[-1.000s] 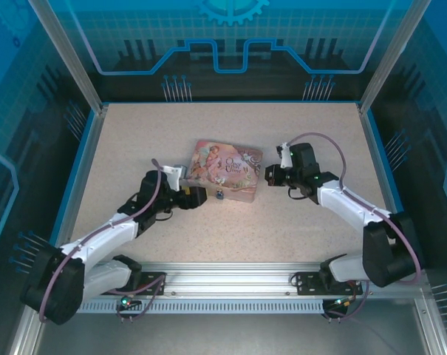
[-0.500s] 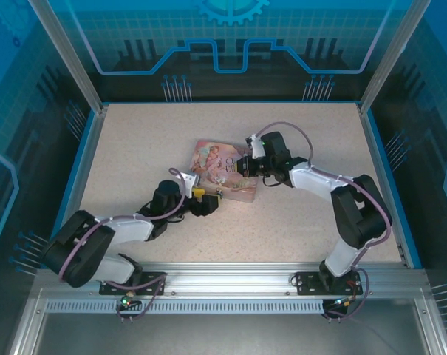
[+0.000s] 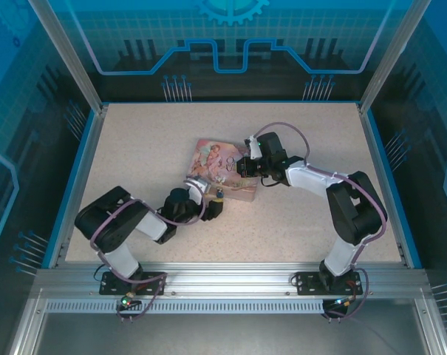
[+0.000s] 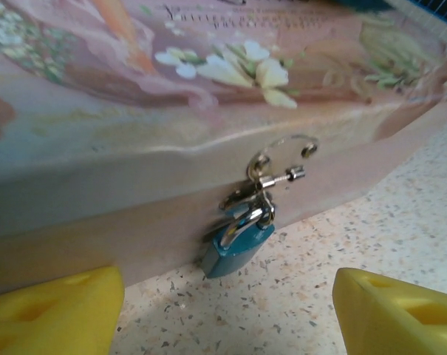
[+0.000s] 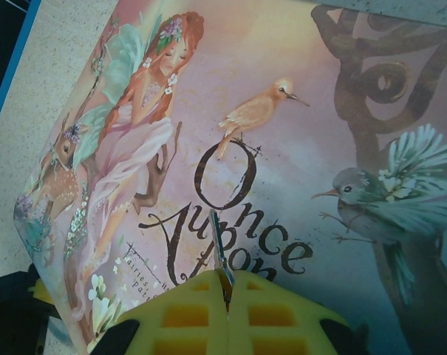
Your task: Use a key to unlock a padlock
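The small blue padlock point(image 4: 238, 248) hangs by its silvery shackle from the hasp on the front wall of the pink pictured tin point(image 4: 134, 170), its body resting on the table. My left gripper point(image 4: 227, 318) is open and low, just in front of the padlock, one yellow finger point(image 4: 53, 310) on each side. From above, the padlock point(image 3: 219, 195) sits at the tin's near edge with the left gripper point(image 3: 214, 208) right by it. My right gripper point(image 5: 227, 292) is shut on the thin key point(image 5: 221, 248), whose blade sticks out over the tin's lid point(image 5: 319, 111).
The tin point(image 3: 223, 171) lies at the middle of the speckled table point(image 3: 134, 148), and the right gripper point(image 3: 241, 168) hovers over its right half. Blue walls and metal posts ring the table. The left arm is folded tight near the front left.
The left arm has folded in and brought its gripper close to the padlock. The right gripper came from the tin's right side to over the lid, then barely moved.
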Controlling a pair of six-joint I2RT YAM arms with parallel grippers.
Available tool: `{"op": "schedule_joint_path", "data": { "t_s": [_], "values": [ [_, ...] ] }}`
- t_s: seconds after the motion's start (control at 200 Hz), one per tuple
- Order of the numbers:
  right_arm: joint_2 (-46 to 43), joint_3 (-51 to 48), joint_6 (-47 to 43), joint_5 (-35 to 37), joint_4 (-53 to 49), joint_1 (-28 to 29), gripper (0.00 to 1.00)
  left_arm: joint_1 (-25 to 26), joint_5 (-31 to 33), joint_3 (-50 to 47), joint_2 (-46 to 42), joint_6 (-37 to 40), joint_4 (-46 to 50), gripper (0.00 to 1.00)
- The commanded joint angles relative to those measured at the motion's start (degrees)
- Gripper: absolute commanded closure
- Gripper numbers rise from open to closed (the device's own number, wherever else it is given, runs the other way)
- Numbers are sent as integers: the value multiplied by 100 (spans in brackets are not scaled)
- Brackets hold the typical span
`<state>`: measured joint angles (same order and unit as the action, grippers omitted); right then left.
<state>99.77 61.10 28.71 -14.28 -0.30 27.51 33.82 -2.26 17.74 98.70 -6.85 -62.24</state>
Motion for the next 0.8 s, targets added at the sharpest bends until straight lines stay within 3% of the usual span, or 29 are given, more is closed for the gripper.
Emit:
{"op": "schedule_joint_path", "data": {
  "t_s": [0.0, 0.23, 0.795],
  "values": [
    [79, 100, 29, 175, -199, 76, 100, 177, 780, -87, 357, 341, -834, 25],
    [19, 16, 34, 203, -120, 90, 100, 577, 1733, 103, 670, 462, -1008, 29],
    [17, -2, -13, 215, -160, 123, 100, 1092, 2744, 561, 1100, 646, -1361, 28]
  ]
}}
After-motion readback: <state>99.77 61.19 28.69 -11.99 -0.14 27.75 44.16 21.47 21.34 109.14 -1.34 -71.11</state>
